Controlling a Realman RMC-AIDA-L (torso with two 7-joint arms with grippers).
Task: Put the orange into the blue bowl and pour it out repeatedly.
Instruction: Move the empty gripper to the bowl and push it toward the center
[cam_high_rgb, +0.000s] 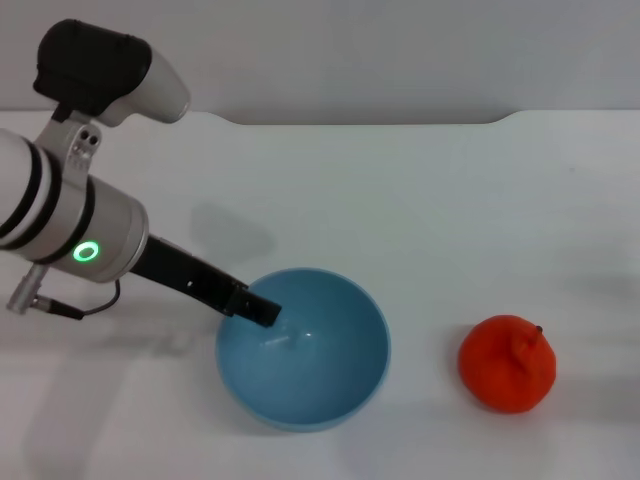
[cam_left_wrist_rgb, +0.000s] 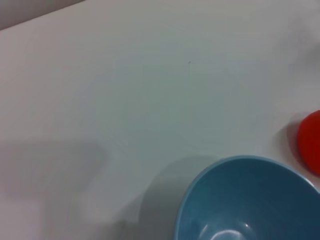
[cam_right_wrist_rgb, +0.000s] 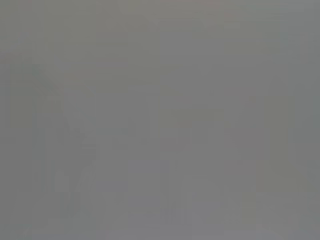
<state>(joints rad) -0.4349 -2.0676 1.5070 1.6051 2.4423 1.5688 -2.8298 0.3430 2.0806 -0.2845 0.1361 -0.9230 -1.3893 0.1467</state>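
Note:
The blue bowl (cam_high_rgb: 305, 350) stands upright and empty on the white table, near the front centre in the head view. Part of the blue bowl (cam_left_wrist_rgb: 250, 200) also shows in the left wrist view. My left gripper (cam_high_rgb: 262, 311) reaches in from the left and is open above the bowl's left rim, with one dark finger (cam_high_rgb: 250, 304) hanging over the rim; the other finger is hidden. The orange (cam_high_rgb: 507, 363) rests on the table to the right of the bowl, apart from it. An edge of the orange (cam_left_wrist_rgb: 311, 141) shows in the left wrist view. My right gripper is out of view.
The white table (cam_high_rgb: 400, 200) stretches behind the bowl to a grey wall, with a notch in its far edge (cam_high_rgb: 370, 122). The right wrist view shows only plain grey.

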